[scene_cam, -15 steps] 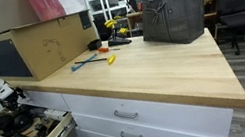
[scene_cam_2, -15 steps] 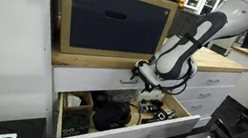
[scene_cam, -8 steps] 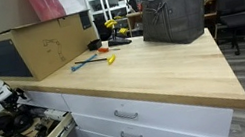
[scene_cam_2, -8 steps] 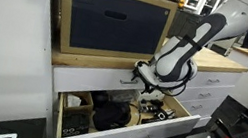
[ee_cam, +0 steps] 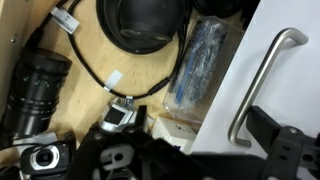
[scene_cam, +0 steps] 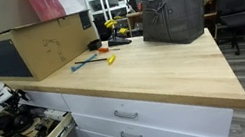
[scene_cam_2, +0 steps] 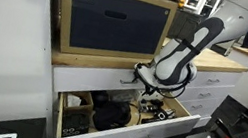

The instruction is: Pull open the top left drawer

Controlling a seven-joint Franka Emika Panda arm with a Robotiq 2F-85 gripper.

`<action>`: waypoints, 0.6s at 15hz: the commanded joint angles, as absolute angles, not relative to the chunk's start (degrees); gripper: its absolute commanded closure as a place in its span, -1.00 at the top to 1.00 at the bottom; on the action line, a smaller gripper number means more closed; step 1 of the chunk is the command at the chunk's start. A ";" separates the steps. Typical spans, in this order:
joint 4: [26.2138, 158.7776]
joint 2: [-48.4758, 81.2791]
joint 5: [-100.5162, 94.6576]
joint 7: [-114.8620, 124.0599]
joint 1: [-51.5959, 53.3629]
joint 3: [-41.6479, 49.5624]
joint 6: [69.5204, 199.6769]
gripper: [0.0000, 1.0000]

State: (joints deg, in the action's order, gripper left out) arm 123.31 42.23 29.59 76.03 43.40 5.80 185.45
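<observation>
The top left drawer [scene_cam_2: 97,79] is a shallow white front right under the wooden counter. It is closed, so its contents are hidden. It also shows in an exterior view [scene_cam: 41,97] and in the wrist view [ee_cam: 215,110], where its silver bar handle [ee_cam: 262,80] stands out. My gripper [scene_cam_2: 141,75] is at that handle, and the arm shows at the left edge [scene_cam: 4,96]. In the wrist view the fingers [ee_cam: 245,140] sit on either side of the handle's end with a gap, so the gripper is open.
Below it, a white drawer [scene_cam_2: 126,115] full of dark tools, lenses and cables is pulled out [scene_cam: 22,129] under the gripper. A cardboard box [scene_cam: 38,48] and a black basket [scene_cam: 174,14] stand on the counter. More white drawers with bar handles [scene_cam: 125,114] lie alongside.
</observation>
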 commanded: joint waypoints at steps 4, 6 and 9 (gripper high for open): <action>122.44 43.56 30.10 79.51 42.96 4.77 181.61 1.00; 122.22 43.50 29.97 80.26 41.19 2.74 180.23 1.00; 122.42 43.78 29.74 81.01 39.52 0.56 180.45 1.00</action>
